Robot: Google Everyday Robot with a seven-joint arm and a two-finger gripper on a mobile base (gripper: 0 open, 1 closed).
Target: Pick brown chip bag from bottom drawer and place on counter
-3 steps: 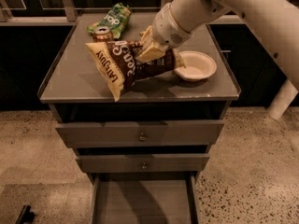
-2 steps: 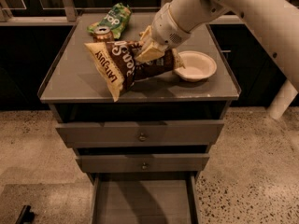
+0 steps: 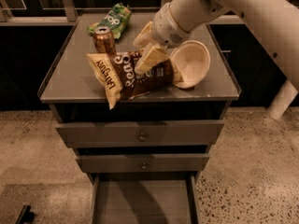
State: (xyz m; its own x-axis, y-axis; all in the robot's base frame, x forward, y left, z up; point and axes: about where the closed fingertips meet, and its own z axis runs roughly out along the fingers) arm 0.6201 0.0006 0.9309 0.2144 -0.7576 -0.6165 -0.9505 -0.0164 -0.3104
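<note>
The brown chip bag [image 3: 128, 76] lies tilted on the counter [image 3: 70, 78], and its cream-yellow end strip hangs over the front edge. My gripper [image 3: 145, 48] comes in from the upper right. Its cream fingers [image 3: 150, 59] are open just above the bag's upper edge, near the middle of the counter. The bottom drawer [image 3: 142, 202] is pulled open below, with a bare grey floor.
A brown can [image 3: 103, 38] stands just behind the bag's left end. A green chip bag [image 3: 113, 18] lies at the counter's back. A white bowl [image 3: 191, 62] sits tilted to the right of the bag, against my wrist. Two knobbed drawers [image 3: 142, 135] are closed.
The bag has come down a little, so its end strip now hangs lower over the counter's front edge. The can now shows behind it. My gripper has let go of the bag.
</note>
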